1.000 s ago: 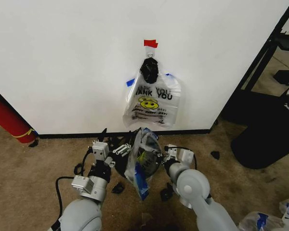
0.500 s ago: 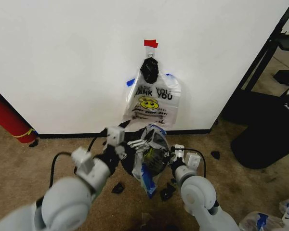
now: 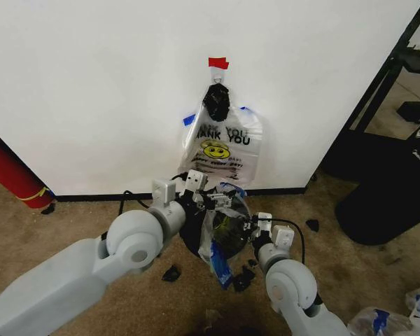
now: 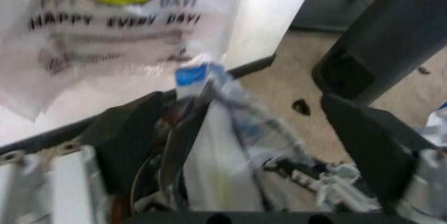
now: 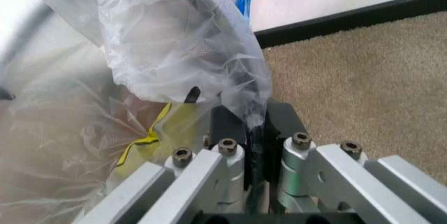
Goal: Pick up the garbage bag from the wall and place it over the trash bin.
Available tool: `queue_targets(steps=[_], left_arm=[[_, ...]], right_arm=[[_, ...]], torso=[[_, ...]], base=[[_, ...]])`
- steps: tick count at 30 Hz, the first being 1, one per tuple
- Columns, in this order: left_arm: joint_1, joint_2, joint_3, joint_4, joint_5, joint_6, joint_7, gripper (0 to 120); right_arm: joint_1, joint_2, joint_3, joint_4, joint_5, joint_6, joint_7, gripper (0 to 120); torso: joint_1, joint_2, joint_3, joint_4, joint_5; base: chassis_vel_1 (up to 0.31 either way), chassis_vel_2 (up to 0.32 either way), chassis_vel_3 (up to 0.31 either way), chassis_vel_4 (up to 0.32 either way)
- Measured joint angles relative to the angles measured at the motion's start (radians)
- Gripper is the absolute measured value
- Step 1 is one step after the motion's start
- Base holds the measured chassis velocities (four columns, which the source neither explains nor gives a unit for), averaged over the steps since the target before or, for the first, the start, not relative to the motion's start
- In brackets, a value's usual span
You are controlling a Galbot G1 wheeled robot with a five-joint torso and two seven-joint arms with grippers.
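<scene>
- The garbage bag point(image 3: 224, 227) is hanging between my two grippers, low in front of the wall point(image 3: 91, 91), its clear film bunched and trailing toward the carpet point(image 3: 70, 224) with a blue strip at its lower end.
- The bag is sitting over the trash bin point(image 3: 190, 234), whose dark side is showing just left of the plastic; how far the film is reaching around the rim I cannot tell.
- My right gripper point(image 5: 255, 130) is pinching a fold of the bag's film, its dark fingers pressed together on the plastic, with the yellow print showing through the film beside them.
- In the head view that right gripper point(image 3: 252, 225) is sitting at the bag's right edge, well above the carpet.
- My left gripper point(image 3: 211, 198) is reaching in from the left to the bag's top edge, near the baseboard point(image 3: 91, 197).
- In my left wrist view the dark fingers point(image 4: 133, 130) are standing spread wide, with the bag's twisted upper edge and blue strip point(image 4: 190, 75) lying between them.
- Above, the bunch of like bags point(image 3: 220, 150) is hanging flat against the wall under a black knot point(image 3: 216, 101) and a piece of red tape point(image 3: 218, 63).
- A red cylinder point(image 3: 10, 171) is leaning at the wall's far left.
</scene>
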State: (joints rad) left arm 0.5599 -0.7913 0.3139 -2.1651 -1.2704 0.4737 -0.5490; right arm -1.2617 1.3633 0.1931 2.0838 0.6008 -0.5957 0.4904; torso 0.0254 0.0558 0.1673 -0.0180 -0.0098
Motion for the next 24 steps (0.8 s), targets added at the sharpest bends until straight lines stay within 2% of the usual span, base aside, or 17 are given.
queue_targets(steps=[3,5,11,12,18,19,23,24], left_arm=[[0.001,-0.008,0.009,0.023,0.007,-0.010,-0.012,70],[0.001,-0.008,0.009,0.027,0.011,-0.015,-0.012,67],[-0.006,-0.021,0.014,0.053,0.016,-0.020,-0.023,41],[-0.006,-0.021,0.014,0.053,0.016,-0.020,-0.023,41],[0.000,-0.024,0.014,0.060,0.019,-0.034,-0.042,15],[0.000,-0.024,0.014,0.060,0.019,-0.034,-0.042,15],[0.008,-0.020,-0.003,0.059,0.015,-0.040,-0.059,0],[0.010,-0.018,-0.007,0.059,0.014,-0.041,-0.062,0]], right_arm=[[0.000,-0.005,0.004,-0.001,0.001,0.000,-0.002,1],[0.001,-0.007,0.005,-0.002,0.002,0.001,-0.002,1],[0.003,0.005,0.004,-0.015,-0.020,0.020,-0.006,1],[0.003,0.005,0.004,-0.015,-0.020,0.020,-0.006,1],[-0.002,0.004,0.002,-0.008,-0.020,0.020,-0.006,1],[-0.002,0.004,0.002,-0.008,-0.020,0.020,-0.006,1],[-0.010,0.000,0.003,-0.003,-0.019,0.020,-0.006,1],[-0.013,-0.001,0.003,0.000,-0.017,0.021,-0.006,1]], torso=[[0.000,0.000,0.000,0.0000,0.0000],[0.000,0.000,0.000,0.0000,0.0000],[0.000,0.000,0.000,-0.0001,0.0001],[0.000,0.000,0.000,-0.0001,0.0001],[0.000,0.000,0.000,-0.0002,0.0000],[0.000,0.000,0.000,-0.0002,0.0000],[0.000,0.000,0.000,-0.0001,0.0000],[0.000,0.000,0.000,-0.0002,0.0000]], base=[[0.000,0.000,0.000,0.000],[0.000,0.000,0.000,0.000],[0.000,0.000,0.000,0.000],[0.000,0.000,0.000,0.000],[0.000,0.000,0.000,0.000],[0.000,0.000,0.000,0.000],[0.000,0.000,0.000,0.000],[0.000,0.000,0.000,0.000]])
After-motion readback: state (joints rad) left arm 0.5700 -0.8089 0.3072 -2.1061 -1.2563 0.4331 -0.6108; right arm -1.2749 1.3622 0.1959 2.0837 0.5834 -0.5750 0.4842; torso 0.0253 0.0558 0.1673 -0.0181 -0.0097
